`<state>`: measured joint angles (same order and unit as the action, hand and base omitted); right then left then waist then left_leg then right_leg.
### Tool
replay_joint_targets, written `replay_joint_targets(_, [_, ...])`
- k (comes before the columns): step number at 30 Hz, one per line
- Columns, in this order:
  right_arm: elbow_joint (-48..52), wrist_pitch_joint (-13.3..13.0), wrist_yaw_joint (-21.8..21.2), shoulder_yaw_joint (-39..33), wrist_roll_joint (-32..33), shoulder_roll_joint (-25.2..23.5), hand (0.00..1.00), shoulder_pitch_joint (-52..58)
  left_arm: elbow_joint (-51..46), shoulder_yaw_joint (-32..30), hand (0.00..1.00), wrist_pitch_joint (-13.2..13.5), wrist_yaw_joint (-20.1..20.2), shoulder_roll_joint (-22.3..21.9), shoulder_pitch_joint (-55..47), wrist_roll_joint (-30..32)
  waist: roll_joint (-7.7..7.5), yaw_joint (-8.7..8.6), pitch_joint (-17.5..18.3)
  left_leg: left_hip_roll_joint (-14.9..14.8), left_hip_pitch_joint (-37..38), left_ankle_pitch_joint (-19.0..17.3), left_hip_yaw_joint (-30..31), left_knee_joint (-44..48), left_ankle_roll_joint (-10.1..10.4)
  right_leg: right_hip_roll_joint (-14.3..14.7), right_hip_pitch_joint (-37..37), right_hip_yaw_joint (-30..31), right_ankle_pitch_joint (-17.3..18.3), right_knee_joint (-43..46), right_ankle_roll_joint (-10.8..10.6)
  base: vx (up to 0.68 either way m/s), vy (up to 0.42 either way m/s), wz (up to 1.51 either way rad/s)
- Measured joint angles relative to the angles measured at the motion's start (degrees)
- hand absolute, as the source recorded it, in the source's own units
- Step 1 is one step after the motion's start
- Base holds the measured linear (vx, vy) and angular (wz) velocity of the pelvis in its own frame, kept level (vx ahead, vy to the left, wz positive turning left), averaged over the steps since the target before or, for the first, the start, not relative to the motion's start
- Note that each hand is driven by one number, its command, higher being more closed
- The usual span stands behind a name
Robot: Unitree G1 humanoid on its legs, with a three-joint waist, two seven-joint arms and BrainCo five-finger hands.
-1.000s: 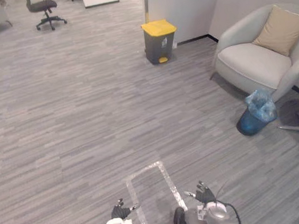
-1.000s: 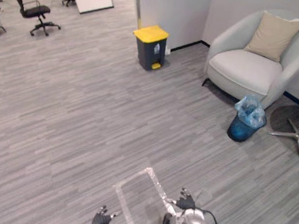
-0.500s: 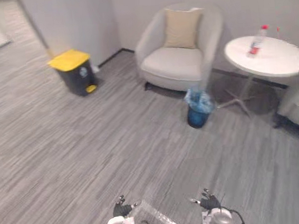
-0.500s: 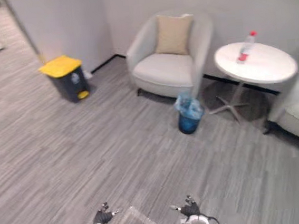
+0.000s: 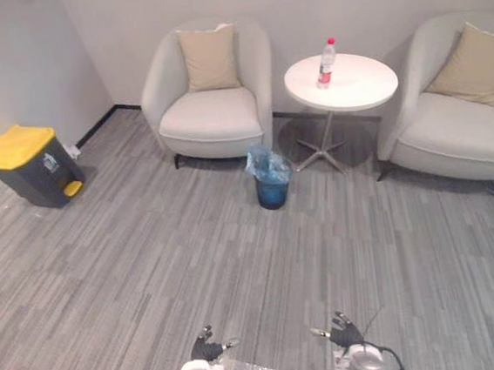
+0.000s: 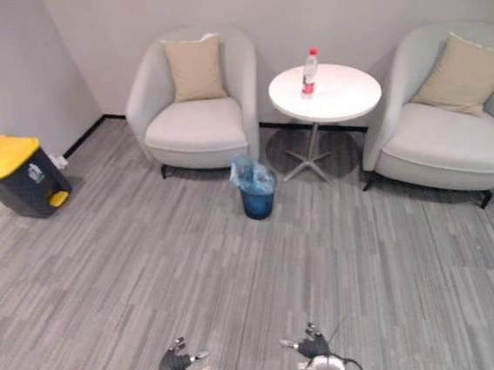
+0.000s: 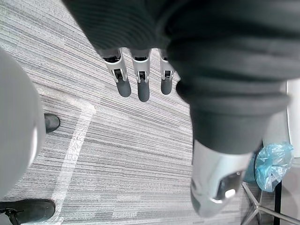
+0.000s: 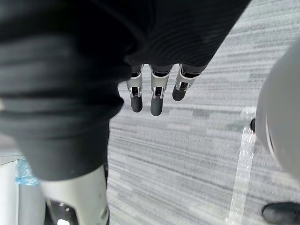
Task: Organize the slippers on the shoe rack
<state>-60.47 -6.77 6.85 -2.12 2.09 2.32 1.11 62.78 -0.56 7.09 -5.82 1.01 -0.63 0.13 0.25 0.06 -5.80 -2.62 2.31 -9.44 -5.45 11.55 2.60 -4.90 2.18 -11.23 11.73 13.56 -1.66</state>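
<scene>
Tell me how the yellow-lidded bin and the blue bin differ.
The yellow-lidded bin is boxy and dark grey; the blue bin is round. The yellow-lidded bin's lid is shut; the blue bin is open, lined with a plastic bag. The yellow-lidded bin stands by the left wall; the blue bin between the left armchair and the table. Both stand upright on the floor.

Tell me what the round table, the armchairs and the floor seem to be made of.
Round table: smooth white top, probably laminate or painted board, on a shiny metal star base. Left armchair and right armchair: pale, matte upholstery, fabric or faux leather; too far to tell. Floor: grey streaked carpet tiles or vinyl, no gloss.
</scene>
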Motion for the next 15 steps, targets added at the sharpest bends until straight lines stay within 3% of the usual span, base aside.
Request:
replay_joint_targets(3, [-1.7,0.1,0.0,-1.3,0.0,0.7,0.0,0.0,0.0,0.0,0.0,0.0,0.1,0.5,0.0,0.0,0.4,0.22,0.1,-0.8,0.1,0.4,-0.3,-0.8,0.6,1.5,1.2,1.1,-2.9,-4.2,0.5,-0.03,-0.003,-0.15])
replay_joint_targets(8, [-3.6,0.3,0.5,-2.3,0.1,1.1,0.0,0.1,-0.2,-0.5,0.0,0.1,0.7,1.9,0.2,0.0,-0.96,0.59,-0.9,-0.7,-0.5,0.4,2.1,2.7,0.6,2.2,1.9,5.2,-5.4,-7.2,0.6,-0.06,0.012,-0.42])
replay_joint_targets(12, [-3.3,0.2,0.6,-3.7,0.2,1.5,0.0,0.0,-0.1,-0.8,0.0,0.0,0.5,1.9,0.3,-0.2,0.53,0.81,-1.4,-1.1,-0.8,-1.6,6.1,1.2,0.9,3.1,-0.4,9.0,-7.3,-8.7,0.1,-0.09,0.022,-0.53])
replay_joint_targets(15, [-2.9,0.3,1.0,-4.6,0.2,1.1,0.0,1.0,-0.1,-2.6,0.0,-0.1,0.2,2.3,-0.6,-0.2,0.3,0.94,-1.1,-0.8,-0.9,-2.2,4.7,0.3,0.9,2.9,0.0,10.1,-9.8,-12.0,-0.2,-0.06,0.061,-0.26])
